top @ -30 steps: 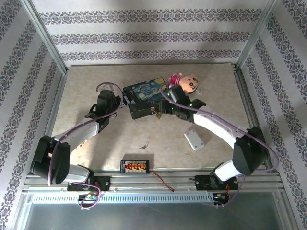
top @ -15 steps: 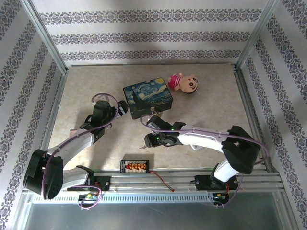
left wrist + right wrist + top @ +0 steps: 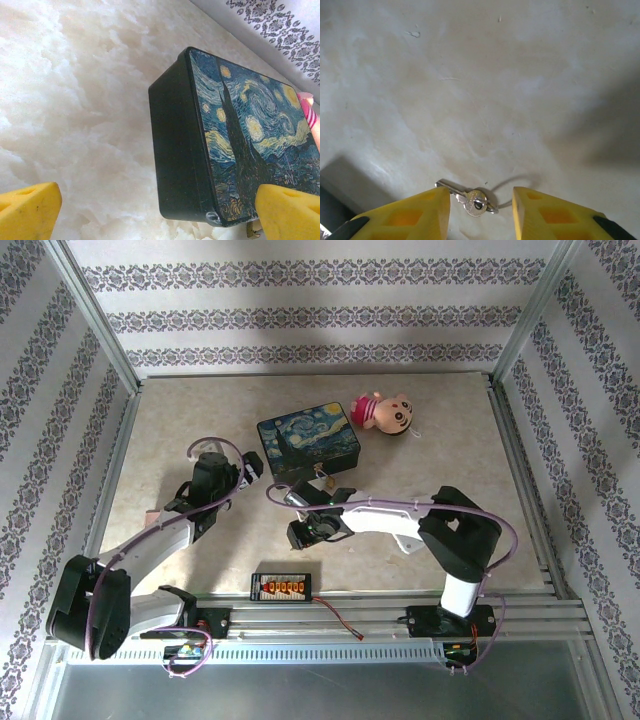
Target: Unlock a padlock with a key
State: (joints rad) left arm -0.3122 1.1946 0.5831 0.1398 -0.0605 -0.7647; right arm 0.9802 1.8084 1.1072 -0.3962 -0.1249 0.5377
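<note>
Pale, marble-patterned table carries everything. At the left, the left gripper hangs with its yellow fingers spread wide. It sits just beside the short end of the box, whose lid is painted with a starry night, and is probably placed there to steady the box once the lock is worked. Next comes the right gripper, low over the table with its jaws part-way apart. The key lies flat between them, not yet pinched, and this straddle looks like the setup for a pickup. Farther back, the padlock hangs at the box's near face, apart from the key. A pink plush doll lies just beyond the box's right corner. Aluminium rails frame the table, and striped, patterned wallpaper lines the walls behind and at both sides.
</note>
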